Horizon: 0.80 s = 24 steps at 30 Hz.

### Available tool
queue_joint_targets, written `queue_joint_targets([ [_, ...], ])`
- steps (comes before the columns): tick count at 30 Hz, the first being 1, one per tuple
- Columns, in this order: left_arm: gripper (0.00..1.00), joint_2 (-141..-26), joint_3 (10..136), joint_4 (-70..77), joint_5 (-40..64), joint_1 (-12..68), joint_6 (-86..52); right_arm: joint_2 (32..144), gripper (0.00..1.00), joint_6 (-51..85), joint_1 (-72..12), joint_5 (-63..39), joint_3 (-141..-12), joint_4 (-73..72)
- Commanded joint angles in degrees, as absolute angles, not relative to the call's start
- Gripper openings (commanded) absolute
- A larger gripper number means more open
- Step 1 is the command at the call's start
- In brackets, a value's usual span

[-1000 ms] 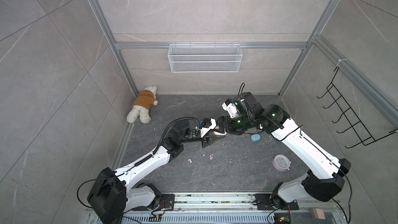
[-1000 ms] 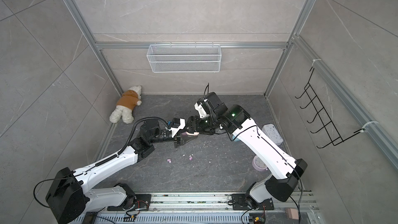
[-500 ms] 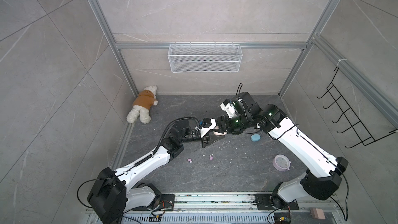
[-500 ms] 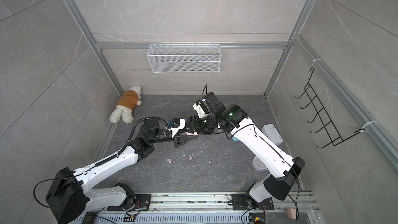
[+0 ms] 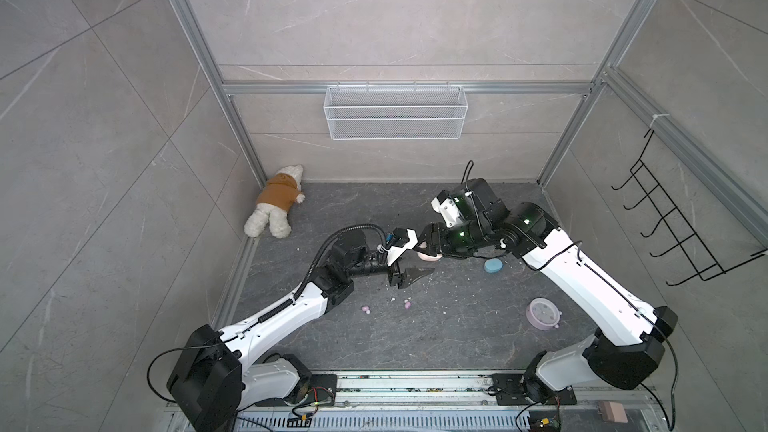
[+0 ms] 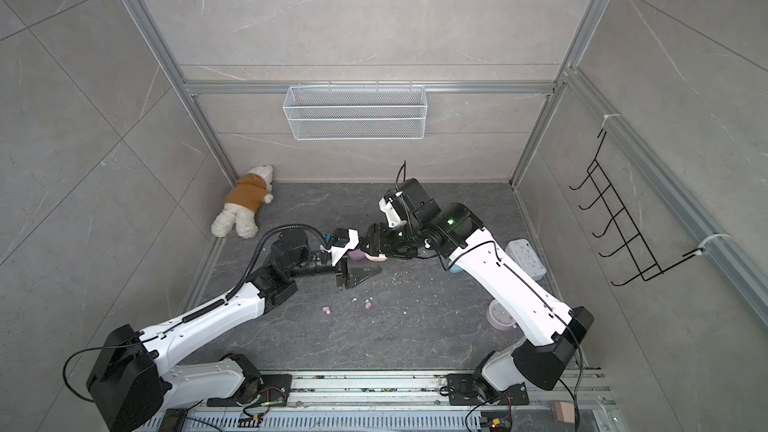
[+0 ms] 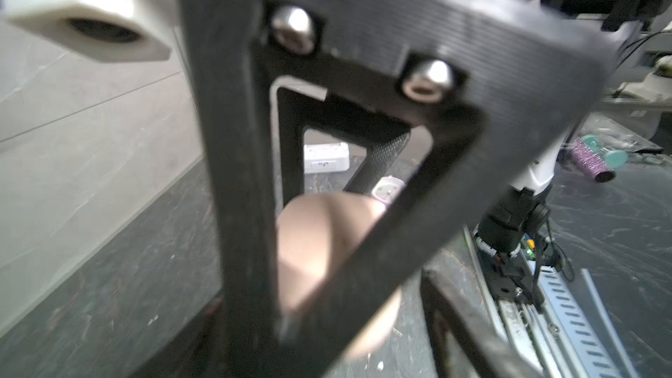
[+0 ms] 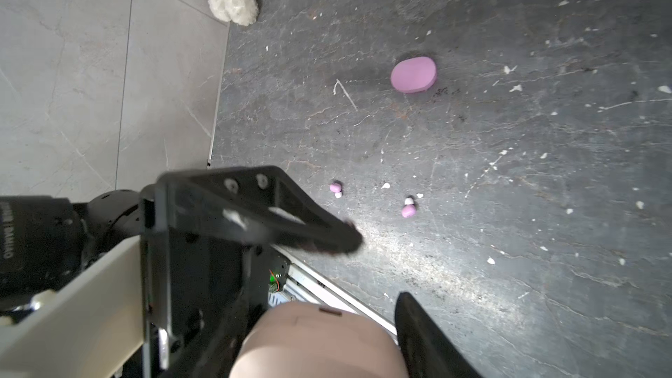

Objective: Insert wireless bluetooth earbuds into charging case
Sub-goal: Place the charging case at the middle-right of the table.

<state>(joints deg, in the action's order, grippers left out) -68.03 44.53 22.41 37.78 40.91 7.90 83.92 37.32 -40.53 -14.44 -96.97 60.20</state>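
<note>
My right gripper [image 5: 428, 249] is shut on a peach charging case [image 8: 316, 343] and holds it well above the floor. The case also shows in a top view [image 6: 376, 258]. My left gripper [image 5: 409, 275] hovers right beside it, open, with nothing between its fingers [image 7: 472, 325]. Two lilac earbuds [image 8: 335, 188] [image 8: 408, 209] lie on the dark floor in front of both grippers, and both top views show them [image 5: 366, 309] [image 5: 407, 305]. A closed lilac case [image 8: 414, 74] lies flat farther off. No peach or blue buds are in view.
A blue case [image 5: 493, 265] lies under the right arm, and a round lilac dish [image 5: 542, 313] sits nearer the front. A white power strip [image 6: 527, 257] lies by the right wall and a plush bear [image 5: 276, 203] in the back left corner. White crumbs dot the floor.
The right arm has edged slightly right with the peach case. The left arm has stayed in place and its jaws have spread apart.
</note>
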Motion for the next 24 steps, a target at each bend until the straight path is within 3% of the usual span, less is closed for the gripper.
queue_joint_targets([
  [1,0.89,-62.37,42.39,18.73,32.18,41.04,6.96,81.39,0.54,34.96,-37.60,-11.63,-91.80,59.22],
  [7,0.93,-59.16,41.23,10.87,21.20,39.70,3.78,81.05,0.54,31.03,-29.47,-7.58,-76.44,49.42],
  [13,0.94,-58.48,41.07,6.58,19.48,34.29,-0.66,87.07,0.53,28.23,-24.05,-2.34,-66.99,38.47],
  [24,0.95,-56.76,40.58,4.92,19.70,32.08,-0.73,100.63,0.53,24.40,-17.66,2.01,-67.79,30.20],
])
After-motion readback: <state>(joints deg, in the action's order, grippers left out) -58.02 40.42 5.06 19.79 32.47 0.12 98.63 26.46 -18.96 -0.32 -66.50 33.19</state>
